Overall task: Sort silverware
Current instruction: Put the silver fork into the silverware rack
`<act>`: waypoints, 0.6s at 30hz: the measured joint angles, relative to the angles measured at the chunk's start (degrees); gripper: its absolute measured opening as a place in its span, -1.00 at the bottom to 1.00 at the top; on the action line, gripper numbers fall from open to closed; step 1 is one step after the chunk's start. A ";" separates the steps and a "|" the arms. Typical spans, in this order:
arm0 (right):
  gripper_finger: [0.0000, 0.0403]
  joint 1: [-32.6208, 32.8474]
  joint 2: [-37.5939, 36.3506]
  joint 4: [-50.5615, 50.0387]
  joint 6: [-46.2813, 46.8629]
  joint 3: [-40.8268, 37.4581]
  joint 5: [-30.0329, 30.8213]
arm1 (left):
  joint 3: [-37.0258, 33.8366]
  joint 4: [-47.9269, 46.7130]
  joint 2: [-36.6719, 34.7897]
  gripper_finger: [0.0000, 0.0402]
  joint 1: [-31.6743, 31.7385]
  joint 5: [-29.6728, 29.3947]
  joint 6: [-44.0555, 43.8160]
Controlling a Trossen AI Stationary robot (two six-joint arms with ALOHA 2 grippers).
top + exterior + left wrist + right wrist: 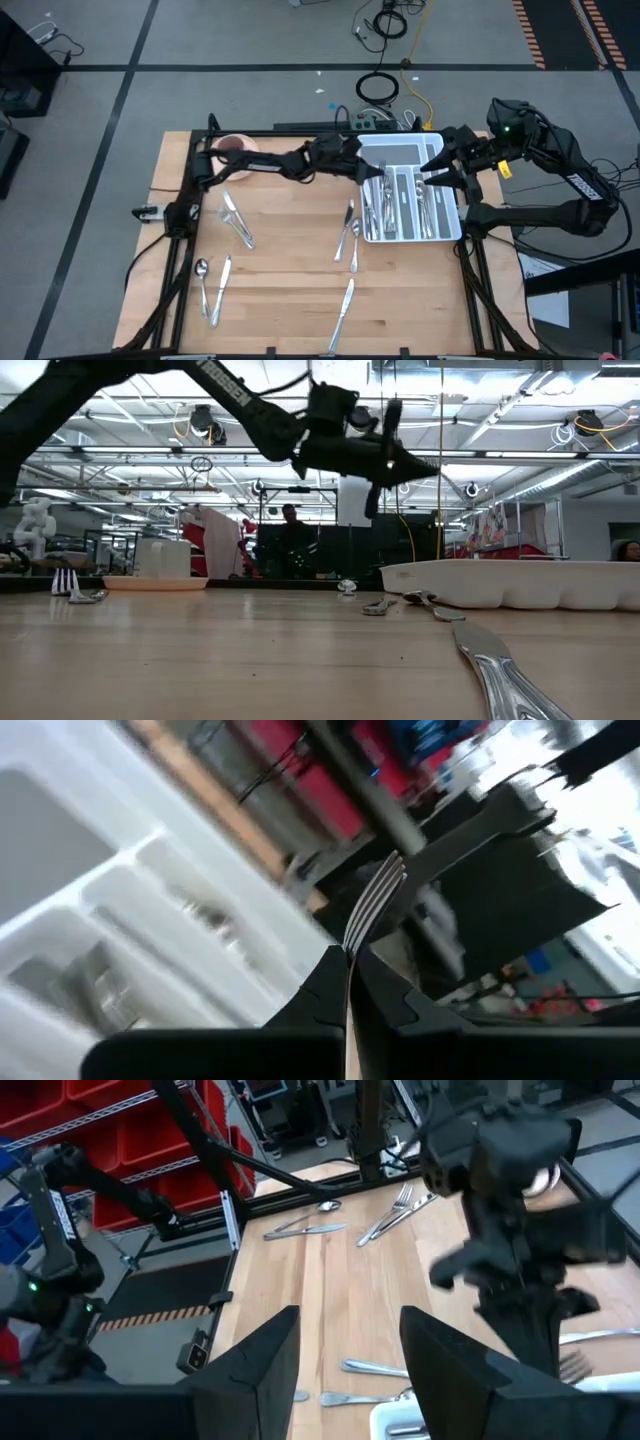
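Over white tray (455, 232) holding sorted silverware (400, 205): left gripper (378, 172) clamped on fork (375, 900); right gripper (432, 170) spread, empty.

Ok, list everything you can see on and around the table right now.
held fork: one, silver, in the left gripper above the tray
loose silverware: about seven pieces, silver, scattered on the table
sorted silverware: several pieces, silver, in the tray's compartments
tray: one, white, table's far right
plate: one, pink, far left corner
table: one, light wood
left gripper: shut on the held fork
right gripper: open, empty, over the tray's right side
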 joint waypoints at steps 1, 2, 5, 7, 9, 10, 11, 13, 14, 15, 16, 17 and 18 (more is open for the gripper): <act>-0.17 0.00 0.00 0.07 -0.02 0.00 0.00 | 0.49 -1.14 0.80 -0.99 0.02 0.02 0.20; -0.17 0.00 -0.01 0.19 -0.02 0.00 -0.03 | 0.80 -1.63 1.55 -0.99 0.04 -0.01 0.70; -0.17 0.00 0.00 0.53 -0.02 0.00 -0.05 | 1.00 -1.86 3.18 -0.99 0.11 -0.67 1.02; -0.17 0.00 -0.01 0.53 -0.04 0.00 -0.05 | 1.05 -1.62 4.03 -0.99 0.15 -1.60 1.04; -0.17 0.00 0.00 0.53 -0.26 0.00 -0.05 | 1.05 -1.47 4.67 -0.99 0.17 -1.84 -0.03; -0.17 0.00 0.00 0.53 -0.27 0.00 -0.05 | 1.05 -0.88 5.15 -0.99 0.17 -1.89 -0.39; -0.17 0.00 0.00 0.53 -0.30 0.00 -0.05 | 1.05 -0.15 5.48 -0.99 0.17 -2.04 -0.48; -0.17 0.00 0.00 0.53 -0.50 0.00 -0.05 | 1.05 0.47 5.84 -0.99 0.15 -2.43 -0.60; -0.17 0.00 0.00 0.53 -0.70 0.00 -0.07 | 1.05 0.70 5.84 -0.99 0.15 -2.93 -1.11; -0.17 0.00 0.00 0.53 -0.88 0.00 -0.07 | 1.05 0.73 5.84 -0.99 0.15 -3.57 -1.50; -0.17 0.00 0.00 0.53 -1.05 0.00 -0.07 | 1.14 0.79 5.84 -0.99 0.15 -4.41 -1.54; -0.17 0.00 0.00 0.53 -1.24 0.00 -0.05 | 1.16 0.92 5.84 -0.99 0.15 -5.03 -1.41; -0.17 0.00 0.00 0.53 -1.33 0.00 -0.05 | 1.16 1.02 5.84 -0.99 0.15 -5.30 -1.10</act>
